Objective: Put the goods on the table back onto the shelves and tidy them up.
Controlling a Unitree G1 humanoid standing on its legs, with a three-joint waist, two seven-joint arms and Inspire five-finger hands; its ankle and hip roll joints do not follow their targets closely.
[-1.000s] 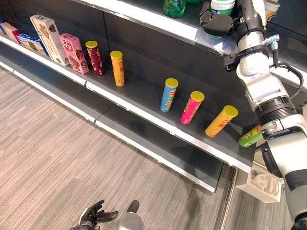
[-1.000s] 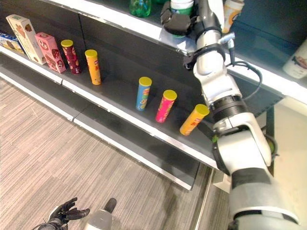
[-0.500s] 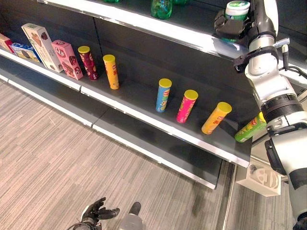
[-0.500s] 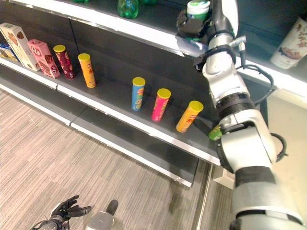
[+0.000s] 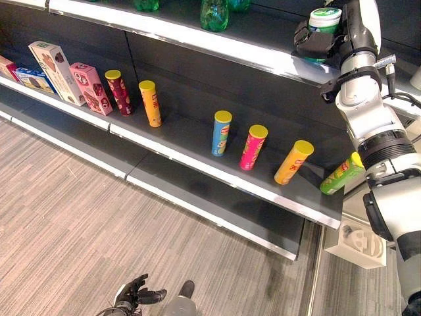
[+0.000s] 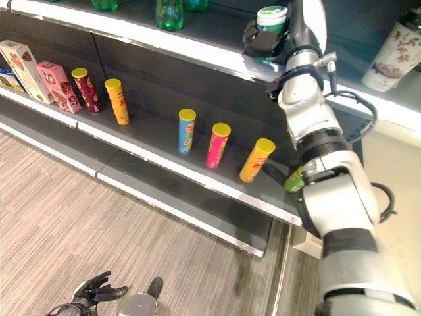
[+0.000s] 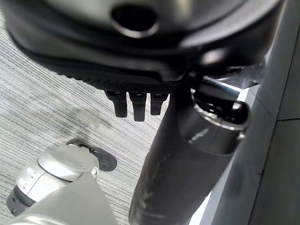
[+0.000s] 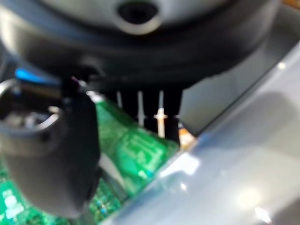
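The right hand (image 5: 316,45) is curled round a green tub with a white lid (image 5: 323,20), holding it at the front edge of the upper dark shelf (image 5: 217,45), right of the green bottles (image 5: 215,14). The left hand (image 5: 135,296) hangs low over the grey carpet floor (image 5: 72,217), fingers relaxed and holding nothing. On the lower shelf (image 5: 197,164), 6 tall tubes stand well apart, with open room between them.

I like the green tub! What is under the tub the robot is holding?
The upper shelf lies below the green tub in the right hand. Fingers hide its base, so contact is unclear.
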